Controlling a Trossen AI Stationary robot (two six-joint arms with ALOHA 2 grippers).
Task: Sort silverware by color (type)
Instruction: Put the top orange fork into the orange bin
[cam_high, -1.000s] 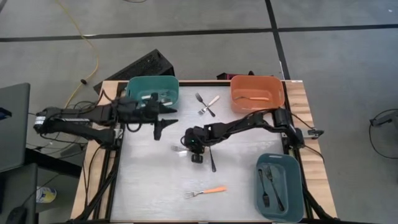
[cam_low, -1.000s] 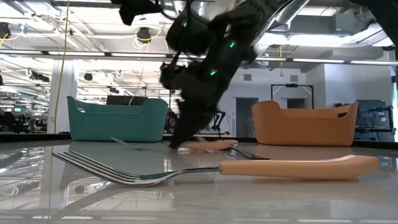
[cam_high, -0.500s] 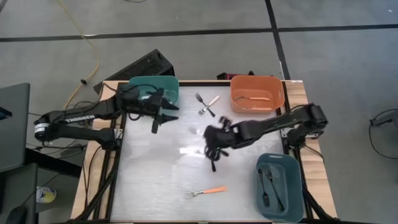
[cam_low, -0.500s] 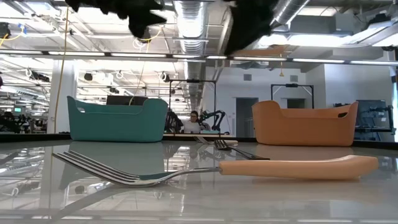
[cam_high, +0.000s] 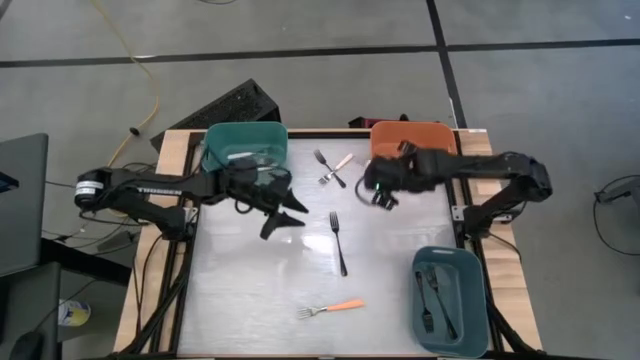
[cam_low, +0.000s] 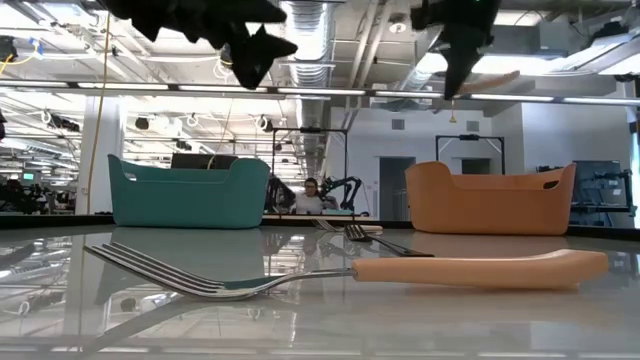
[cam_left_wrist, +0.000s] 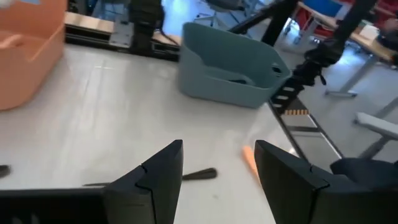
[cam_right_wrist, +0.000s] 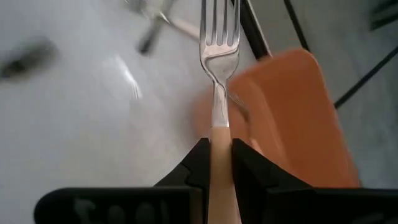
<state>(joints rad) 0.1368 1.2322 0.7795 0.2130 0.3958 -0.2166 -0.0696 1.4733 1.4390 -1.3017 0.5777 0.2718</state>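
My right gripper (cam_high: 380, 193) hangs above the table by the orange bin (cam_high: 413, 148), shut on an orange-handled fork (cam_right_wrist: 214, 81). My left gripper (cam_high: 285, 220) stands open over the table's left middle, in front of the teal bin (cam_high: 245, 145), with nothing between its fingers (cam_left_wrist: 158, 174). A black fork (cam_high: 338, 243) lies flat at the table's centre. Another orange-handled fork (cam_high: 330, 308) lies flat near the front edge. A white-handled and a dark fork (cam_high: 333, 168) lie crossed at the far middle. My right gripper pinches the fork's orange handle (cam_right_wrist: 217, 140) between its two fingers. The fork lies along the fingers, its silver tines (cam_right_wrist: 214, 25) reaching out past the fingertips. The fingers slant down from the table's right. The fork is lifted clear of the table.
The orange bin holds an orange fork, the teal bin holds white-handled ones. A grey-blue bin (cam_high: 450, 300) at the near right holds black forks. The arms' bases stand at the table's left and right edges. A black box lies on the floor beyond the teal bin.
My right gripper has risen from the table's centre with the orange-handled fork and swung toward the far right, to the orange bin, tipping as it went. My left gripper has come away from the teal bin toward the table's middle and sunk a little. The black fork stayed put.
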